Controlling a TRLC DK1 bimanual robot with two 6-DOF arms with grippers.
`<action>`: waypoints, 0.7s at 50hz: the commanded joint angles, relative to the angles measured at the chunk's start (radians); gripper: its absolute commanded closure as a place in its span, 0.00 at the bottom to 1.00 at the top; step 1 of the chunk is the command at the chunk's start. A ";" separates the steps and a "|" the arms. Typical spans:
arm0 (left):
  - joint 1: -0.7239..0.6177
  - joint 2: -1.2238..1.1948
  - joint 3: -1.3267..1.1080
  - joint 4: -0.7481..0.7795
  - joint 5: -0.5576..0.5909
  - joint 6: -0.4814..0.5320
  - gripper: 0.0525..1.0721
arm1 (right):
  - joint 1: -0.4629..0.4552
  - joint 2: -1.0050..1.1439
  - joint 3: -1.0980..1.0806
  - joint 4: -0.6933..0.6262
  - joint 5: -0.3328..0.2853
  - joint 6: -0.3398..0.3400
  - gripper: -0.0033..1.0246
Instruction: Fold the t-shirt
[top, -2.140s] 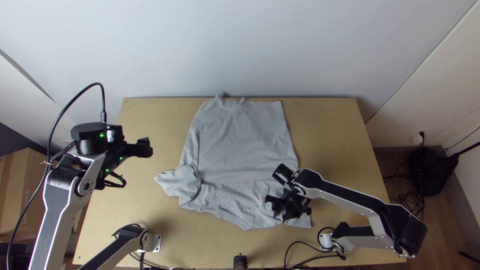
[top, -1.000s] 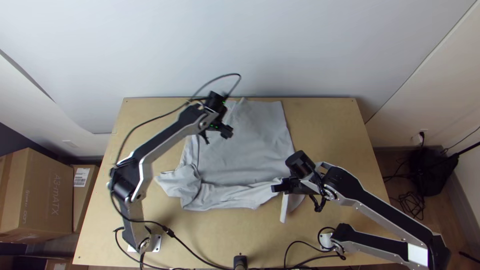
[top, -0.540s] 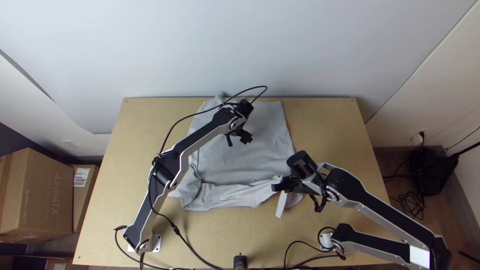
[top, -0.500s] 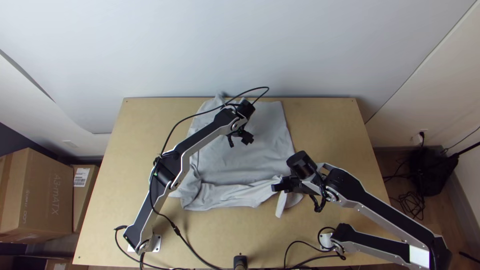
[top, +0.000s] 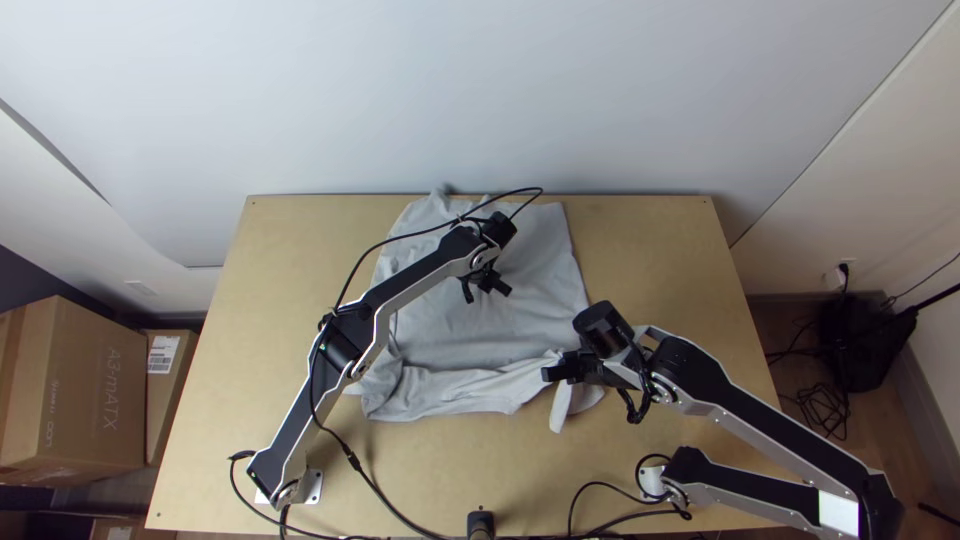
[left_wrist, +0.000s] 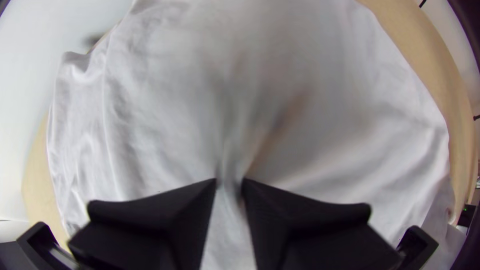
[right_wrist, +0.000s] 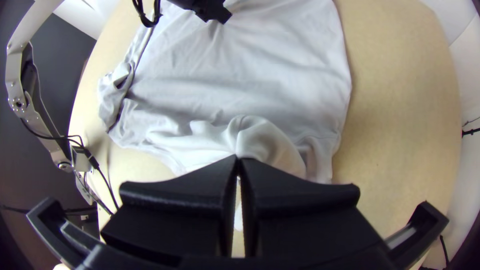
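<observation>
The light grey t-shirt (top: 520, 320) lies on the table, its body spread and its near edge lifted and bunched toward the right. Over the middle of the body is my left gripper (top: 497, 289). In the left wrist view, my left gripper (left_wrist: 230, 184) has its fingers a little apart around a pinched ridge of the t-shirt (left_wrist: 150, 125). At the near right part of the shirt stands my right gripper (top: 556, 373). Seen from its wrist, my right gripper (right_wrist: 238, 159) is shut on the t-shirt (right_wrist: 235, 85), with a strip hanging below the fingers.
Bare wood of the table (top: 670, 270) lies right of the shirt. The left arm and its cable (top: 375, 250) pass over the shirt's left side. Cables run along the near edge by a black post (top: 481, 522). Cardboard boxes (top: 80, 390) stand left of the table.
My left gripper swung in from the left over the shirt, then shifted slightly nearer. My right gripper drew the near right part of the shirt up and away from the near edge, then stayed still.
</observation>
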 joint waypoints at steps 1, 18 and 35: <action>0.026 -0.002 -0.080 -0.026 0.031 -0.025 0.97 | -0.008 -0.004 0.010 0.003 0.013 -0.011 0.97; 0.164 -0.337 -0.578 0.138 0.100 0.000 0.97 | -0.021 -0.025 -0.008 0.002 0.019 -0.020 0.97; 0.204 -0.789 -1.068 0.115 0.126 0.052 0.97 | -0.015 -0.085 -0.050 0.002 0.024 -0.120 0.97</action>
